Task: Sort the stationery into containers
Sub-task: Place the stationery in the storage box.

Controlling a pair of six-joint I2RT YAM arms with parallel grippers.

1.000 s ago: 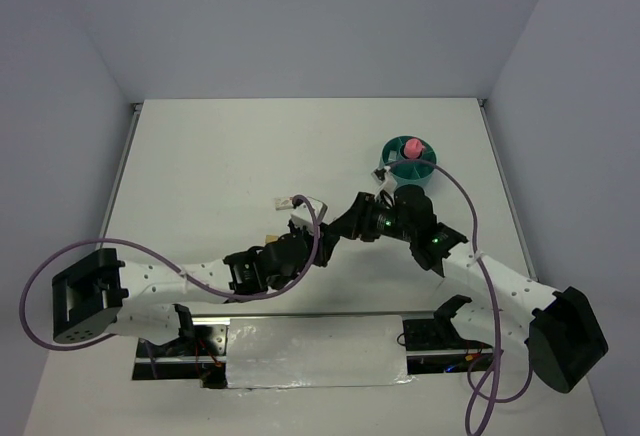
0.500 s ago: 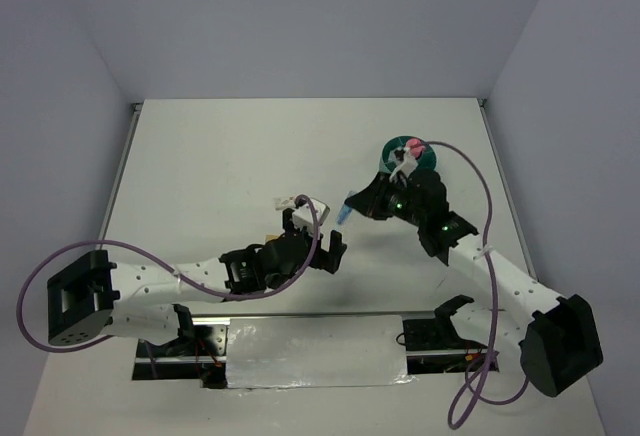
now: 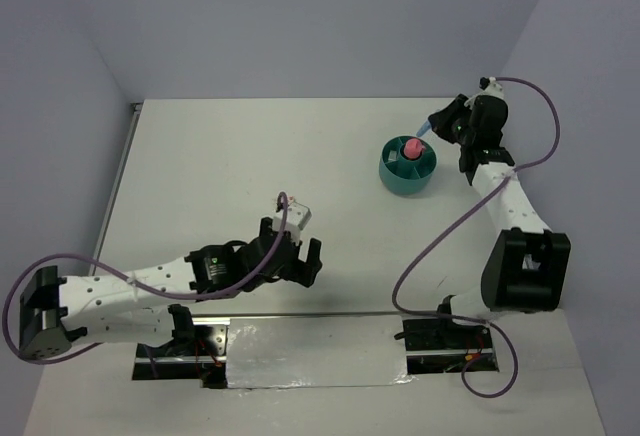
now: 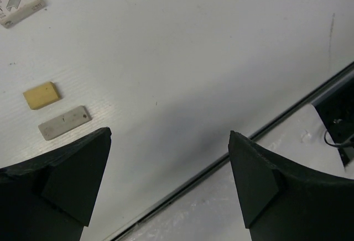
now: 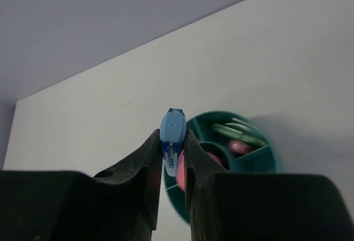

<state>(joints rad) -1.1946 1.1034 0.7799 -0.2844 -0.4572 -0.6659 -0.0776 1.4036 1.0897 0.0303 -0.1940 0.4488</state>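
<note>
Blue capsule (image 5: 172, 133) first: my right pincer (image 5: 172, 141) is pinching it between its two fingers, rounded end sticking up past the tips. From above, the right pincer (image 3: 432, 126) hangs in the air by the far rim of the round teal tub (image 3: 407, 178), and the capsule (image 3: 422, 133) pokes out toward that rim, off the table (image 3: 220, 156) and not in any compartment.

Inside the tub (image 5: 265, 161), the wrist view shows a green piece (image 5: 235, 130) lying in a ring compartment and a small pink piece (image 5: 239, 146) just beside it in the same compartment. A bigger pink piece (image 3: 411, 147) sits in the centre cup.

Over to my left pincer (image 4: 168, 136): fingers spread wide, holding nothing, low over the near part of the table (image 4: 193, 47). Off to one side of it lie a yellow eraser (image 4: 41, 95) and a grey-white eraser (image 4: 64, 122), close together but apart, both flat on the table. Farther off, a small white box (image 4: 18, 0) with a red mark.
</note>
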